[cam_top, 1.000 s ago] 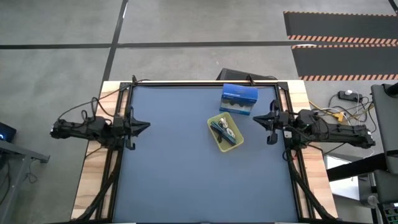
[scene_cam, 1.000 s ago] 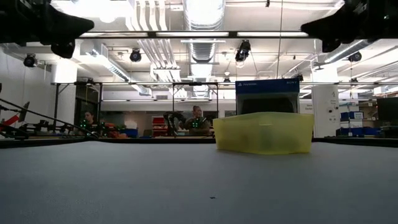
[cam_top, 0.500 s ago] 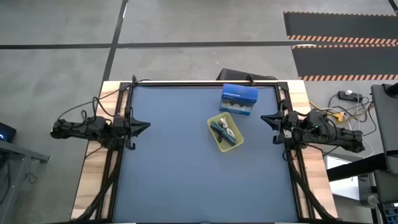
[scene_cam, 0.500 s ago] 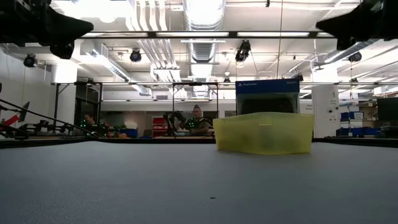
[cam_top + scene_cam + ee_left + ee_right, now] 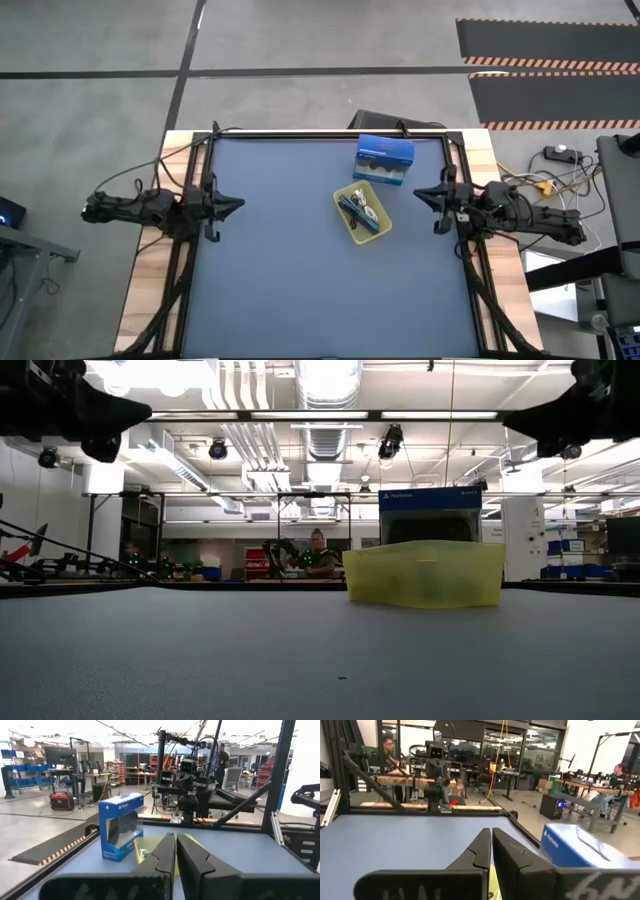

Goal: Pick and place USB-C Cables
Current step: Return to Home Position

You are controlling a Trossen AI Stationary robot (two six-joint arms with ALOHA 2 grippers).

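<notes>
The USB-C cables (image 5: 358, 209) lie bundled inside a yellow tray (image 5: 377, 230) on the table's right half; dark and teal strands and a white one show, too small to separate further. In the low view the tray's wall (image 5: 425, 573) hides them. My left gripper (image 5: 237, 204) hovers shut at the table's left edge, pointing right, far from the tray. My right gripper (image 5: 418, 194) hovers shut at the right edge, pointing left, a short way right of the tray. Both sets of fingers close together in the wrist views, left gripper (image 5: 176, 841) and right gripper (image 5: 491, 836).
A blue boxed game controller (image 5: 384, 160) stands just beyond the tray, toward the far edge. A black frame (image 5: 330, 133) rims the blue table mat. The mat's left and near parts lie bare. People sit at benches in the room behind (image 5: 318, 550).
My right gripper has drawn back a little toward the table's right edge, away from the tray, staying shut. The tray, cables and box have kept their places.
</notes>
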